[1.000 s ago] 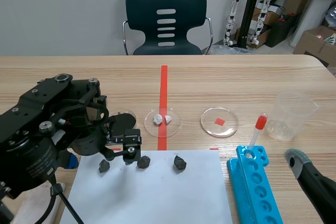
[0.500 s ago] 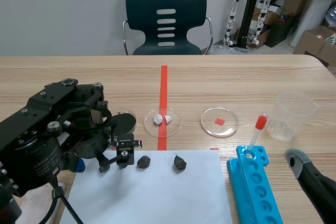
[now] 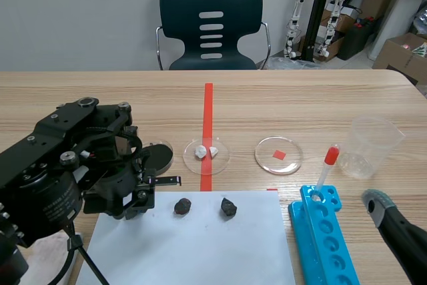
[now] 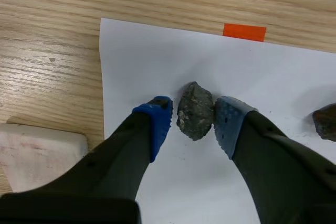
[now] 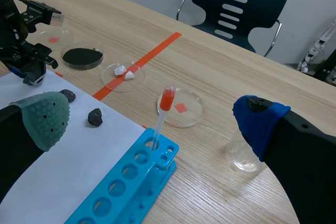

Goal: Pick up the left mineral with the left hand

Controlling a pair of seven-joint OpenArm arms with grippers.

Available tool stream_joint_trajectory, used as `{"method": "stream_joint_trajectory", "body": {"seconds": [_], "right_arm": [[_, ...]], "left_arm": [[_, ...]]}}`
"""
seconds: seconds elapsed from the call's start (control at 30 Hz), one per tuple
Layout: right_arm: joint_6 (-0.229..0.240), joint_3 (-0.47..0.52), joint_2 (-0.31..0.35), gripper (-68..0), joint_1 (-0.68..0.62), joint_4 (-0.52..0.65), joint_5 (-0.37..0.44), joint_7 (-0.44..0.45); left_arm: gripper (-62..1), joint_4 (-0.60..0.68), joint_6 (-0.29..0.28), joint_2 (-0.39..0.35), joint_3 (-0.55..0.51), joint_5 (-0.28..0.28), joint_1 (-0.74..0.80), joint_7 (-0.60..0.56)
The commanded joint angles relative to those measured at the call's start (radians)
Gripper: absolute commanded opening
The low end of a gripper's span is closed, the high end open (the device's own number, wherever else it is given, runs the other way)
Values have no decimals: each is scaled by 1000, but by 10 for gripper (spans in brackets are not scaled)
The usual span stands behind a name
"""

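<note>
Wooden tabletop (image 3: pixel 300 105), white sheet (image 4: pixel 157 51) | left mineral (image 4: pixel 195 111) on sheet near its 10 o'clock corner, neighbour stone (image 4: pixel 325 121) at its 3 o'clock | left claw (image 4: pixel 192 124) closing, pads (image 4: pixel 159 121) bracketing mineral | step: grasp, not yet clamped | next: clench squarely, then lift.

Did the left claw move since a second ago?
Yes. The left gripper moved down a little and now straddles the left mineral.

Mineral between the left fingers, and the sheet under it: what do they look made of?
Mineral: rough stone, grey-brown, matte, with speckled angular faces. Sheet: probably paper, white, matte, lying flat with a thin crisp edge on the wood table.
</note>
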Motion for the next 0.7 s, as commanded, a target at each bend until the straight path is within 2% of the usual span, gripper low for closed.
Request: {"method": "stream_joint_trajectory", "body": {"seconds": [0.0,0.27,0.47,0.67], "right_arm": [[-1,3,11,4,6,14,10,11],[-1,3,11,4,6,14,10,11],[-1,3,11,4,6,14,10,11],[-1,3,11,4,6,14,10,11]], "left_arm": [[-428,12,-1,5,-1,0,-16,1],[-494,12,0,5,-1,0,-16,1],[-494,12,3,5,-1,0,-16,-8],[-492,14,2,1,-1,-7,-12,-67]]}}
